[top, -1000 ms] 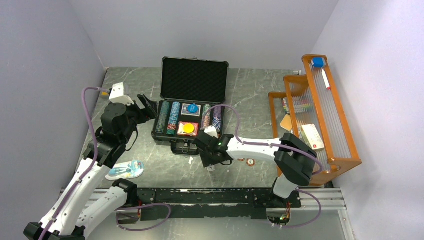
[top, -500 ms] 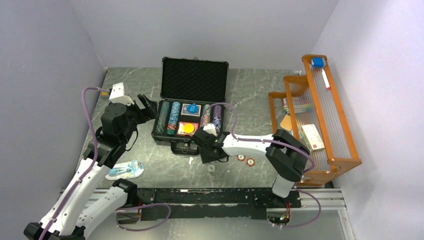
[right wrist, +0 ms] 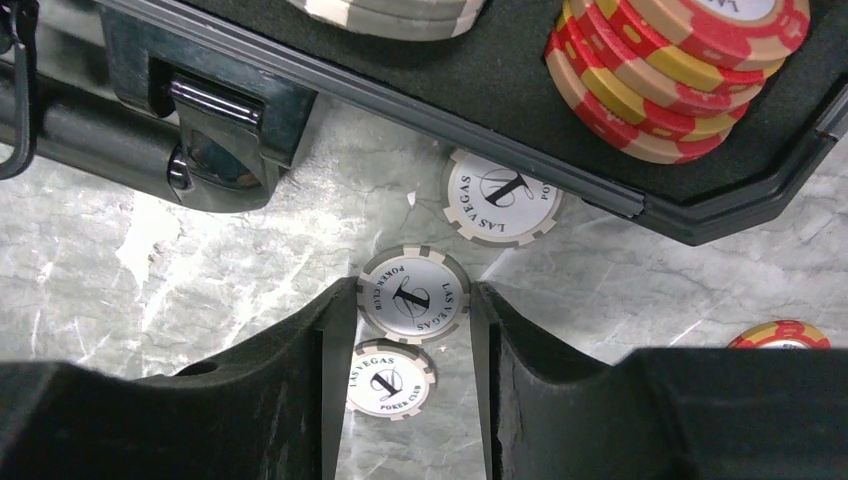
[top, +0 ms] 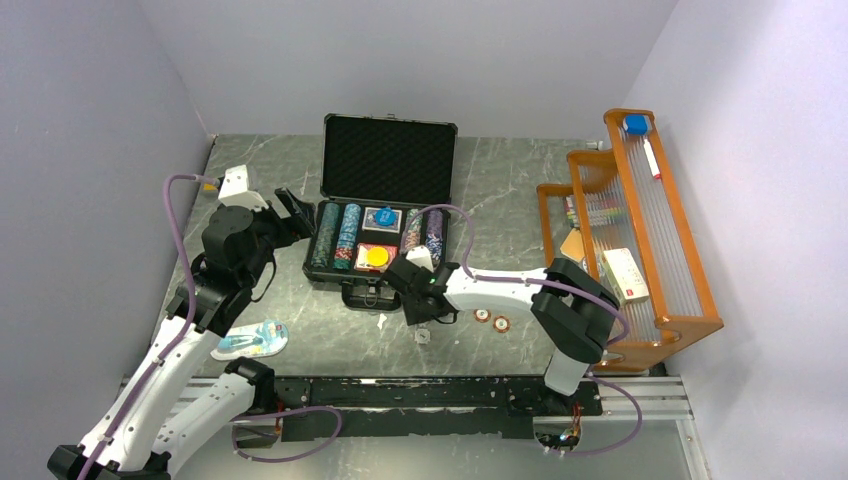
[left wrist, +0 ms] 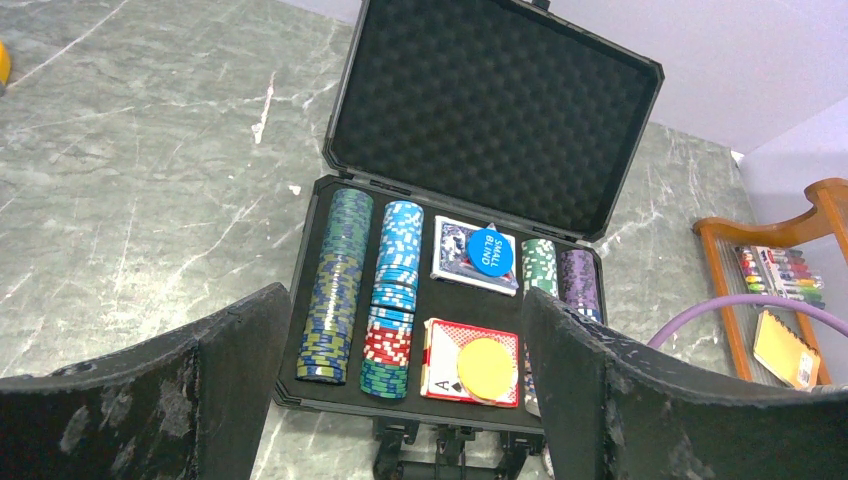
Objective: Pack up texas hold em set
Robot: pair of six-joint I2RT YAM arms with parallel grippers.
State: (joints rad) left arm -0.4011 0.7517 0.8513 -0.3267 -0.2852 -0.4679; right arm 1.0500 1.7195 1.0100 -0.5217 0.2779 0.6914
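The black briefcase (top: 388, 160) lies open at the table's middle, with foam lining and rows of striped chips (left wrist: 338, 280). A blue disc (left wrist: 485, 250) lies on the blue deck and a yellow disc (left wrist: 483, 367) on the red deck. My left gripper (top: 290, 215) is open and empty, just left of the case. My right gripper (right wrist: 413, 300) is by the case's front right corner, shut on a white poker chip (right wrist: 413, 293). Two more white chips (right wrist: 388, 380) (right wrist: 500, 197) lie on the table under and ahead of it. Red-yellow chips (right wrist: 680, 90) sit stacked in the case's corner.
Two loose red chips (top: 491, 319) lie on the table right of my right gripper, and one shows in the right wrist view (right wrist: 782, 335). A blue-white blister pack (top: 250, 340) lies at the near left. An orange wooden rack (top: 650, 230) stands along the right side.
My right gripper has shifted a little toward the case's front edge, uncovering more of one red chip. The left arm has not moved.
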